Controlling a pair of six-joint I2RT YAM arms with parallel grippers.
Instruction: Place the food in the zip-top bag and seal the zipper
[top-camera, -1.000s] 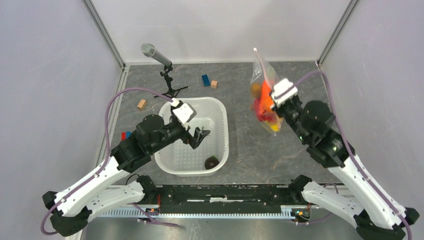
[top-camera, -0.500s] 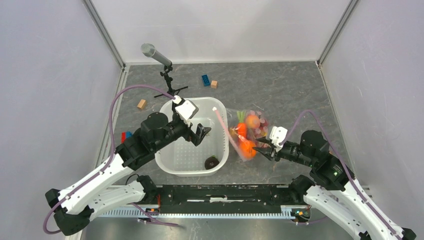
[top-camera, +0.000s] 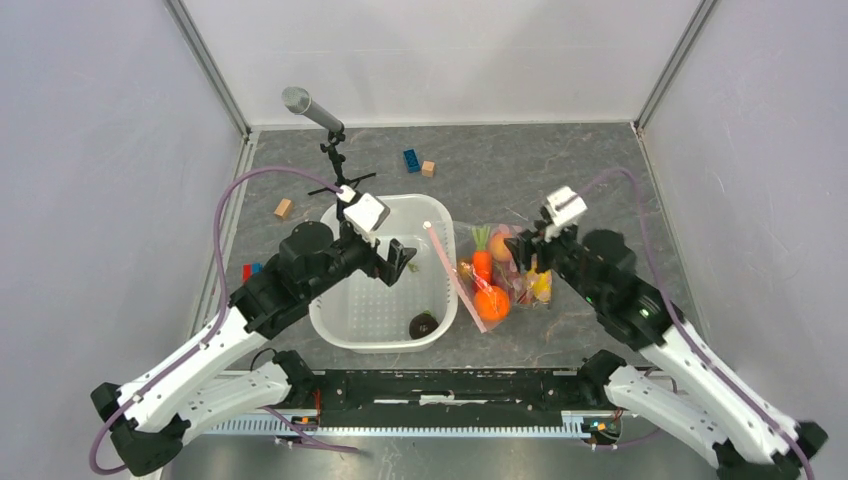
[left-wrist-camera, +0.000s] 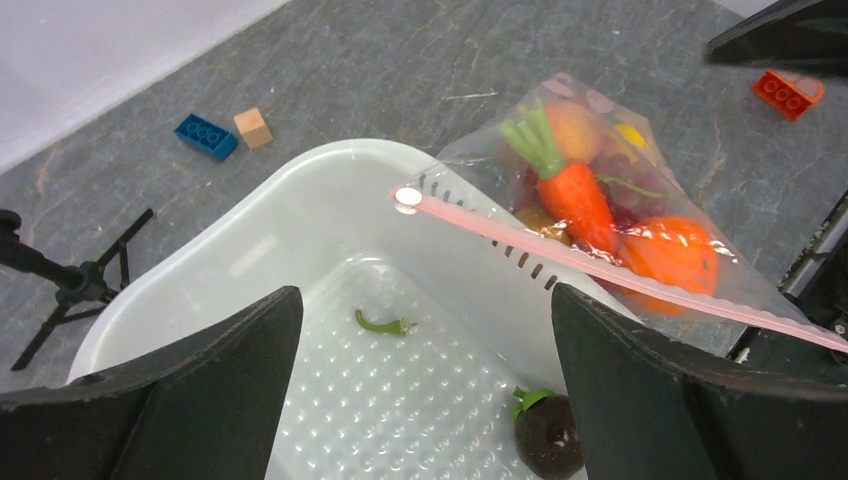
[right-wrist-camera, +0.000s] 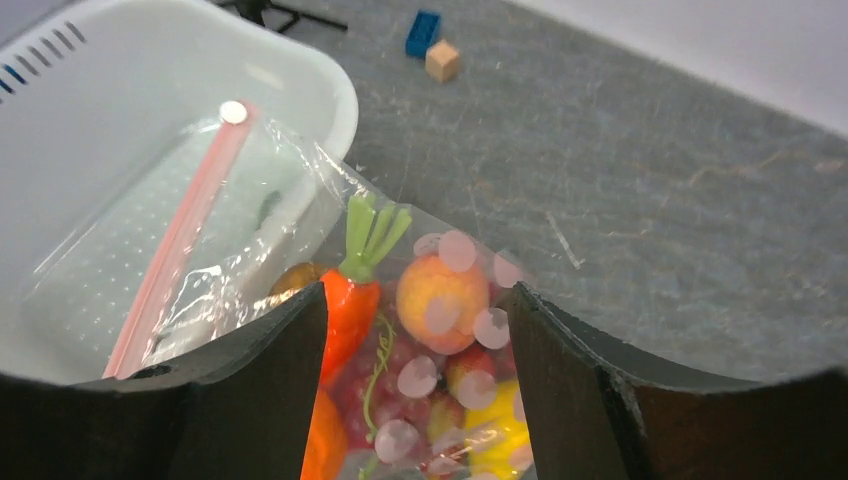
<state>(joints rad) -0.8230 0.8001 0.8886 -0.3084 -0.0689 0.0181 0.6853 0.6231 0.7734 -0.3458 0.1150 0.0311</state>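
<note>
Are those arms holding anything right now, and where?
Nothing is held: the left tool and right tool both stand open, the bag lying free.

- A clear zip-top bag (left-wrist-camera: 620, 180) of toy food lies on the grey worktop (left-wrist-camera: 400, 70), its pink zipper strip (left-wrist-camera: 560, 252) draped over the rim of a white plastic basin (left-wrist-camera: 330, 160).
- An orange carrot (left-wrist-camera: 575, 205) and a round orange (left-wrist-camera: 670, 255) show inside the bag.
- A dark, green-capped toy (left-wrist-camera: 545, 440) sits in the basin.
- The left pincer (left-wrist-camera: 425, 330) hangs above the basin, fingers wide apart.
</note>
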